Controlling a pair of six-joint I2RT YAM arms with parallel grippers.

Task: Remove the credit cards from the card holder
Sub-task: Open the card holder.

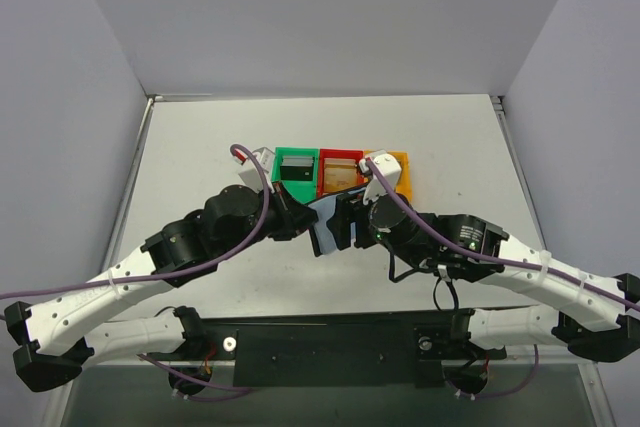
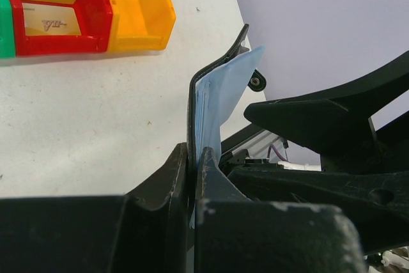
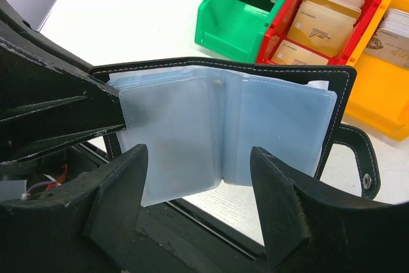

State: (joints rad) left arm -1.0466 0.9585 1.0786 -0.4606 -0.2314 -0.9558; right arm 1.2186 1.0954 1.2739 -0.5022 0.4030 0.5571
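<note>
The card holder (image 3: 223,129) is open, held up off the table, showing two pale blue-grey sleeve panels inside a black stitched cover, with its black snap tab (image 3: 358,158) hanging at the right. It also shows in the top view (image 1: 326,222) and edge-on in the left wrist view (image 2: 214,103). My left gripper (image 2: 195,161) is shut on its left edge. My right gripper (image 3: 201,187) is open, one finger on each side in front of the panels' lower part, not touching. No loose card shows in the sleeves.
Three bins stand behind the holder: green (image 1: 296,169), red (image 1: 340,171) and orange (image 1: 395,171), each with several cards in it. They also show in the right wrist view. Grey walls surround the table.
</note>
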